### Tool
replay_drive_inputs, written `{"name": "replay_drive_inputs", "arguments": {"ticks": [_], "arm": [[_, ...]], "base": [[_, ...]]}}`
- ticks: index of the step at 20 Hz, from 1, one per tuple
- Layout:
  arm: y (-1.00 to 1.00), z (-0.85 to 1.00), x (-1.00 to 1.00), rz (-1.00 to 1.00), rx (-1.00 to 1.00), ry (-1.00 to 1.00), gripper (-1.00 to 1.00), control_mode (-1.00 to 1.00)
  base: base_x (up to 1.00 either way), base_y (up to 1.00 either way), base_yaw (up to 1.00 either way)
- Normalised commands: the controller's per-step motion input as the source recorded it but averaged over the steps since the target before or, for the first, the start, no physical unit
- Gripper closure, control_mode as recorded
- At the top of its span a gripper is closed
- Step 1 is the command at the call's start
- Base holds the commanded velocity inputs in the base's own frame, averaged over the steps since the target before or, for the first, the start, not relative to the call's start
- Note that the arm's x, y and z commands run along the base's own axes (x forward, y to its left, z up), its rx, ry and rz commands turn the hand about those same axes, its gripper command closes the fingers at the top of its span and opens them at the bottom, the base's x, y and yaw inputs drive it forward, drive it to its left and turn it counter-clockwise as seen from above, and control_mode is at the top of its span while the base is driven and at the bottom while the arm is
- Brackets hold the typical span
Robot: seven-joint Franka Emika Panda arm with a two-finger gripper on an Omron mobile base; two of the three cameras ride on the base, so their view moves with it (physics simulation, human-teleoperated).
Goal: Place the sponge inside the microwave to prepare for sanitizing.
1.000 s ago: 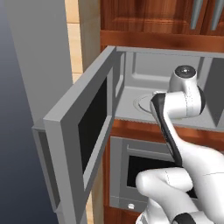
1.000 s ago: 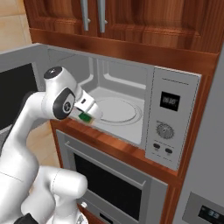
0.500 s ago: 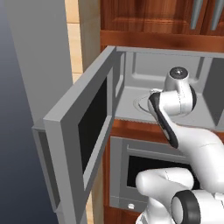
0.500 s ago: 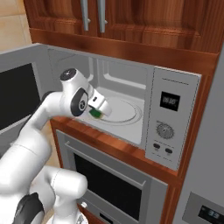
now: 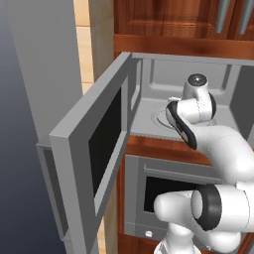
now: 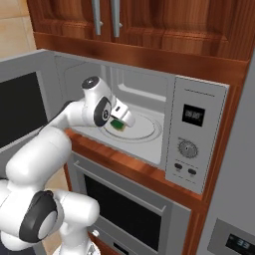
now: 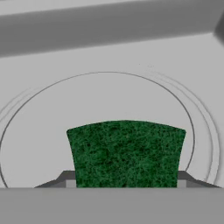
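Hand (image 6: 121,121) inside microwave (image 6: 199,134), closed on sponge (image 7: 126,153); sponge hangs above near part of turntable (image 7: 52,127), not yet resting. Advice: lower straight toward turntable, open fingers only when sponge near glass, withdraw clear of door (image 5: 94,163)

Dark reddish wood cabinet doors (image 6: 149,25) with vertical metal handles (image 6: 115,19) run along the top, and the same wood frames the appliance column below them. Under these cabinets, further down the column, sits a grey built-in oven (image 6: 134,211) with a wide dark window. Left of the oven, a pale beige tiled wall strip (image 5: 92,44) rises beside a plain bluish-grey wall (image 5: 22,149), all evenly lit.
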Motion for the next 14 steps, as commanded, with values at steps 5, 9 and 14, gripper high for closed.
{"name": "replay_drive_inputs", "arguments": {"ticks": [5,9,14], "arm": [[-0.11,-0.24,0.09,0.00,0.02,0.02,1.00,-1.00],[-0.02,-0.10,0.02,0.00,0.02,0.00,1.00,-1.00],[0.00,-0.09,0.05,0.00,0.01,0.00,1.00,-1.00]], "base": [[0.00,0.00,0.00],[0.00,0.00,0.00],[0.00,0.00,0.00]]}}
